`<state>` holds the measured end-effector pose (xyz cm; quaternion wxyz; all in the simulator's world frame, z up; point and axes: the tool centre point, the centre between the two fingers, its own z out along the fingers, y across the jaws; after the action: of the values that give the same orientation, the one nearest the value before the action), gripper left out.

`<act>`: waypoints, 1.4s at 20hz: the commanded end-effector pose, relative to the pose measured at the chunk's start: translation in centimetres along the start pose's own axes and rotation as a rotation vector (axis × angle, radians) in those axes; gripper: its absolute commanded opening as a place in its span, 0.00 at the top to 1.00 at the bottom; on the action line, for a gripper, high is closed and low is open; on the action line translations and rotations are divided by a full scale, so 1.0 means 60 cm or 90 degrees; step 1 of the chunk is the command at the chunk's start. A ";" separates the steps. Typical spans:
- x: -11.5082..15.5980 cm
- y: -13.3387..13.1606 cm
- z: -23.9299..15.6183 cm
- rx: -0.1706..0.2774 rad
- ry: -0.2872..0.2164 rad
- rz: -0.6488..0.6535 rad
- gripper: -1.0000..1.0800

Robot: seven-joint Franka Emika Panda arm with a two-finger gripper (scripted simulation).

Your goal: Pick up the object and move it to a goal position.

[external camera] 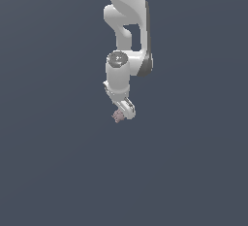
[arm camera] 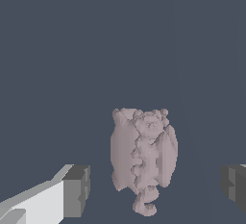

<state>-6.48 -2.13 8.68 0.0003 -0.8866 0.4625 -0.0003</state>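
The object [arm camera: 143, 158] is a small lumpy pinkish-mauve blob with a bumpy outline. In the wrist view it lies between my two dark-tipped fingers [arm camera: 77, 189], with a clear gap on each side. My gripper [arm camera: 156, 189] is open around it and touches it on neither side. In the exterior view the object [external camera: 117, 116] shows as a tiny pink lump just under the white hand, at the gripper [external camera: 121, 115]. The fingers themselves are hidden by the hand in that view.
The white arm [external camera: 127, 40] comes down from the top of the exterior view. Around it is a plain dark grey-blue surface [external camera: 58, 162] with no other objects or edges in sight.
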 end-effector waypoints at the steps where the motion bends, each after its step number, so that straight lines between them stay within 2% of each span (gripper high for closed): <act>1: 0.000 0.001 0.015 -0.001 0.000 0.001 0.04; 7: -0.001 0.002 0.060 -0.001 0.000 0.003 0.04; 12: -0.001 0.001 0.072 -0.001 0.000 0.003 0.04; 13: -0.001 0.001 0.072 -0.001 0.000 0.003 1.00; 28: 0.000 0.004 0.061 0.000 0.000 0.002 1.00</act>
<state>-6.63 -2.20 4.75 0.0002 -0.8858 0.4641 0.0000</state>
